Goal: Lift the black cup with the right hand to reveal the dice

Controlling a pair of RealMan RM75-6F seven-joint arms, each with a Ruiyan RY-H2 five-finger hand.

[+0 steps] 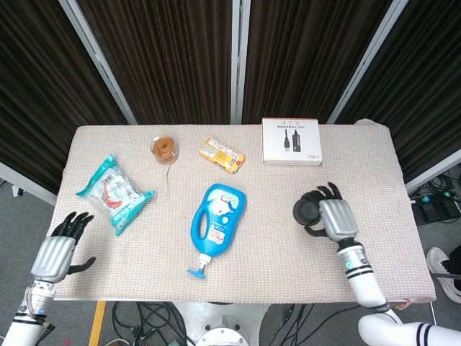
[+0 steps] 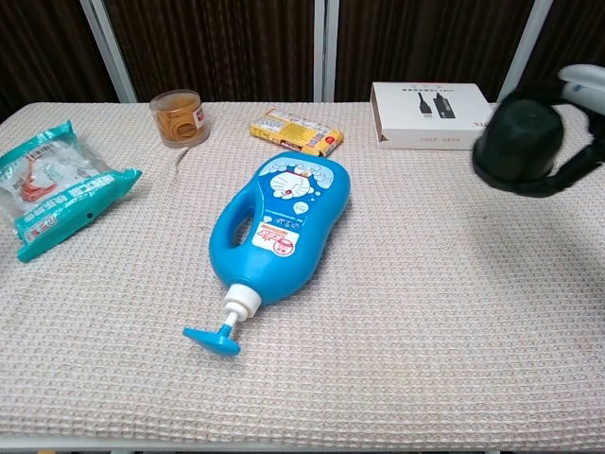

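My right hand (image 1: 333,216) grips the black cup (image 1: 307,210) at the right of the table, fingers wrapped around its side. In the chest view the black cup (image 2: 518,137) is blurred and seems to hang above the cloth, with dark fingers (image 2: 579,170) curling round it and a faint shadow below. No dice shows in either view. My left hand (image 1: 61,245) hovers by the front left corner of the table with its fingers apart and nothing in it; the chest view does not show it.
A blue pump bottle (image 1: 218,218) lies mid-table. A teal snack bag (image 1: 114,191) lies at the left. At the back stand a brown-filled clear cup (image 1: 164,149), a yellow packet (image 1: 221,153) and a white box (image 1: 291,142). The beige cloth-covered table (image 1: 403,245) ends just right of the hand.
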